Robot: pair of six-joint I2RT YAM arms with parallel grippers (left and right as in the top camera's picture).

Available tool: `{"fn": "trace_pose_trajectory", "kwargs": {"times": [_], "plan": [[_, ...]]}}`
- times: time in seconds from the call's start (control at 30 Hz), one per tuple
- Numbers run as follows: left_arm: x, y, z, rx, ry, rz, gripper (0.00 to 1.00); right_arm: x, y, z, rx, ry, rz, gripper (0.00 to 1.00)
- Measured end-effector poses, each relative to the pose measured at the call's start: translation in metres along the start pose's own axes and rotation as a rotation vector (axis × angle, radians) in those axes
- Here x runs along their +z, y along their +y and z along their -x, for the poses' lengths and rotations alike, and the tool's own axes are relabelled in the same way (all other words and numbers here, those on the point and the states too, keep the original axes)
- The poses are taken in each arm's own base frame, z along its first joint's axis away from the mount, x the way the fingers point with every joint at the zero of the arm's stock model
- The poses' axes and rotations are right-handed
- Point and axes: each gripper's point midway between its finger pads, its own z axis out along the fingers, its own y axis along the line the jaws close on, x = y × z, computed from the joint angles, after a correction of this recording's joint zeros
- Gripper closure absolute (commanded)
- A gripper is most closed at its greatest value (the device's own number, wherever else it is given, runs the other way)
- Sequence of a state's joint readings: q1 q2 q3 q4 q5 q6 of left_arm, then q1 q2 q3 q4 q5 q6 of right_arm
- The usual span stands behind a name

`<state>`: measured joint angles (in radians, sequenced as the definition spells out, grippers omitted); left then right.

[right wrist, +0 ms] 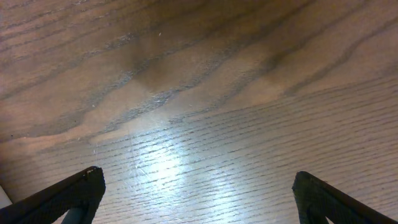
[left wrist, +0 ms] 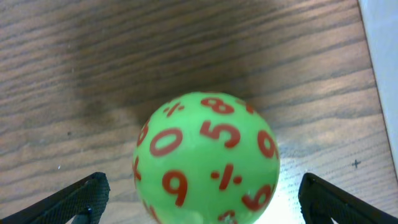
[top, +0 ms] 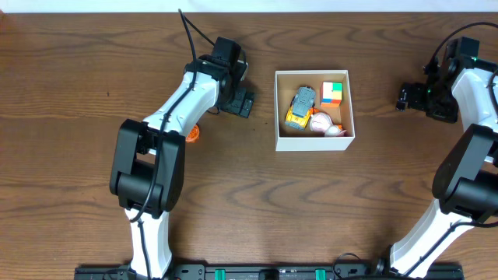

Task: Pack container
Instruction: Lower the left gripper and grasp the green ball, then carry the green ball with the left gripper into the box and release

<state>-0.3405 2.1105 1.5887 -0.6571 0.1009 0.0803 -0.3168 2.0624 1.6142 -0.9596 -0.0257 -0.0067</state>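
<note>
The container is a square white box with a tan inside, right of the table's middle. It holds a yellow toy car, a colour cube and a pink and white toy. My left gripper is just left of the box. In the left wrist view it is open, with a green ball with red numbers on the table between the fingers and a gap on each side. The ball is hidden under the arm in the overhead view. My right gripper is open and empty over bare table, right of the box.
A small orange thing lies on the table beside the left arm. The box's white wall shows at the right edge of the left wrist view, close to the ball. The wooden table stretches to the left and front.
</note>
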Motion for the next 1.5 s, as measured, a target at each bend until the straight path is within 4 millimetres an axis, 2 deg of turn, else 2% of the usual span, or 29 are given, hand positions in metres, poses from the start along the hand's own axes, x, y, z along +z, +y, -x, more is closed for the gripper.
{"fn": "trace_pose_trajectory", "kwargs": {"times": [0.33, 0.47, 0.8, 0.97, 1.17, 1.4, 1.5], "plan": [[0.011, 0.0, 0.002, 0.006, -0.007, -0.001, 0.0, 0.0, 0.0, 0.0, 0.0, 0.0, 0.0, 0.01], [0.011, 0.0, 0.006, 0.008, -0.021, -0.004, 0.13, 0.0, 0.0, 0.0, 0.0, 0.0, 0.0, 0.01], [0.011, -0.002, 0.006, 0.014, -0.02, -0.016, 0.32, 0.0, 0.0, 0.0, 0.0, 0.0, 0.0, 0.01], [0.011, -0.003, 0.0, 0.019, 0.002, -0.02, 0.46, 0.0, 0.0, 0.0, 0.0, 0.0, 0.0, 0.01], [0.011, -0.004, -0.009, 0.02, 0.037, -0.024, 0.48, 0.0, 0.0, 0.0, 0.0, 0.0, 0.0, 0.01], [-0.002, -0.004, -0.021, 0.017, 0.085, -0.025, 0.5, 0.0, 0.0, 0.0, 0.0, 0.0, 0.0, 0.01], [-0.022, -0.005, -0.013, 0.02, 0.04, -0.024, 0.5, 0.0, 0.0, 0.0, 0.0, 0.0, 0.0, 0.01]]}}
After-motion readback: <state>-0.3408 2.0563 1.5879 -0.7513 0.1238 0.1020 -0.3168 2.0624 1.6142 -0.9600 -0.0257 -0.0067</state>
